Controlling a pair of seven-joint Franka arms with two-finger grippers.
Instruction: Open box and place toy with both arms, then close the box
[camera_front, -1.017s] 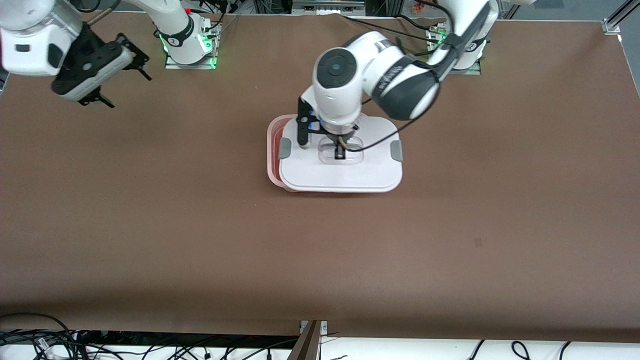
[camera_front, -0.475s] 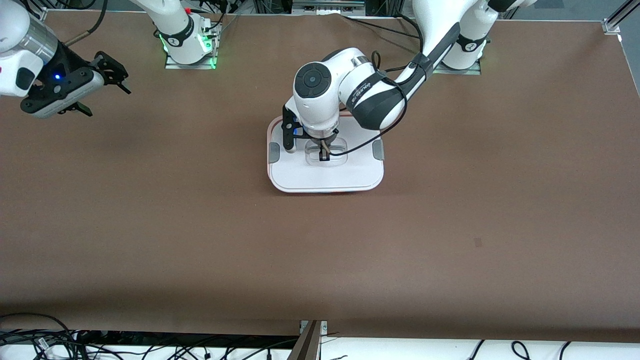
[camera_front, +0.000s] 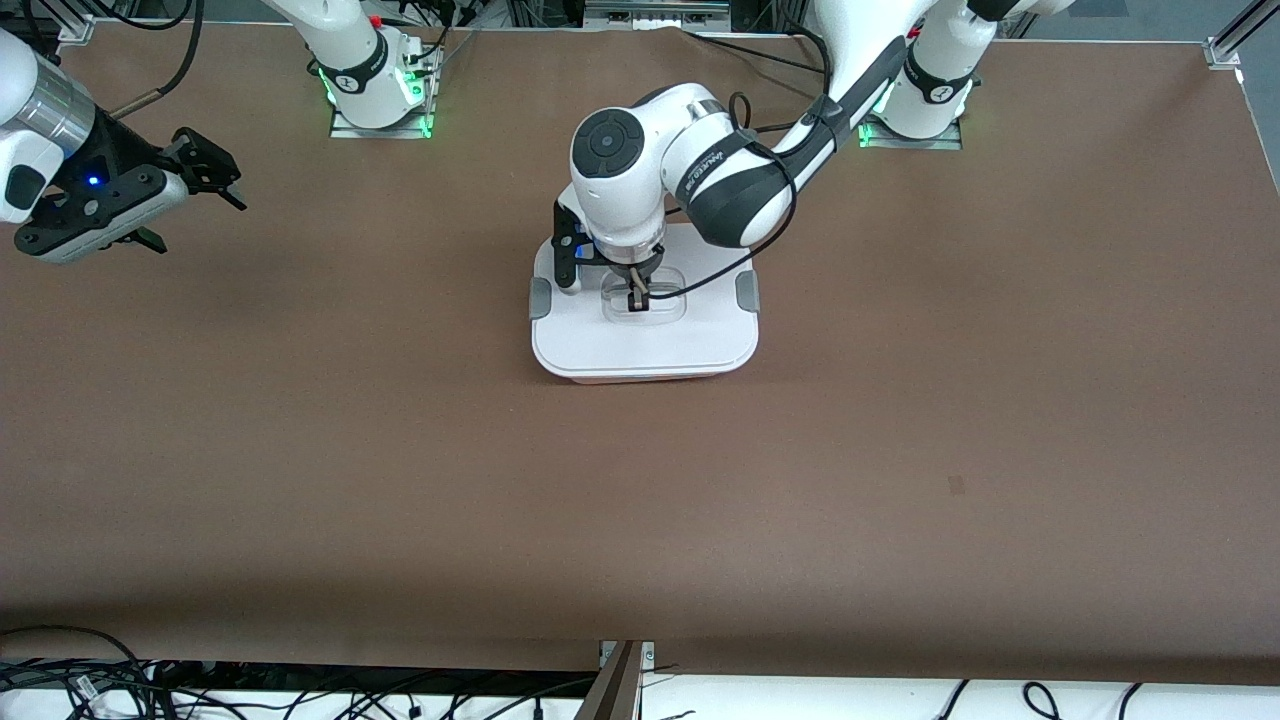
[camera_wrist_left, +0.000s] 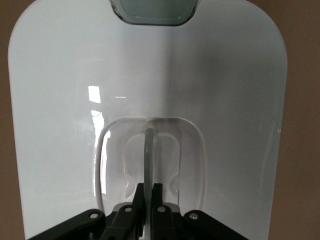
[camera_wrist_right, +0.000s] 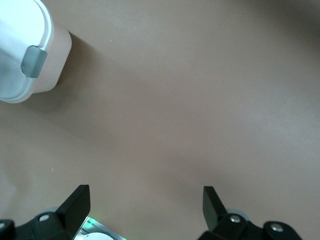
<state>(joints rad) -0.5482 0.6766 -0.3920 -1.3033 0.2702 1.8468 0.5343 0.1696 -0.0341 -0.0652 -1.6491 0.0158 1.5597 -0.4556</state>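
Note:
The box (camera_front: 645, 378) stands in the middle of the table with its white lid (camera_front: 650, 345) sitting on the pinkish tub. Grey clips (camera_front: 540, 298) show at both short ends. My left gripper (camera_front: 636, 300) is down on the lid's centre, shut on the clear handle (camera_wrist_left: 149, 145); in the left wrist view its fingers (camera_wrist_left: 148, 189) pinch the thin handle bar. My right gripper (camera_front: 195, 215) is open and empty, up over bare table at the right arm's end. The right wrist view (camera_wrist_right: 145, 192) shows one corner of the box (camera_wrist_right: 57, 55) with a clip (camera_wrist_right: 34, 61). The toy is out of view.
The brown table (camera_front: 900, 450) carries nothing else. The arm bases (camera_front: 375, 95) stand along the table's edge farthest from the front camera. Cables hang below the table's edge nearest the front camera.
The left gripper has brought the lid toward the right arm's end and down, from offset above the tub to resting square on it. The right gripper has drawn farther toward its end of the table.

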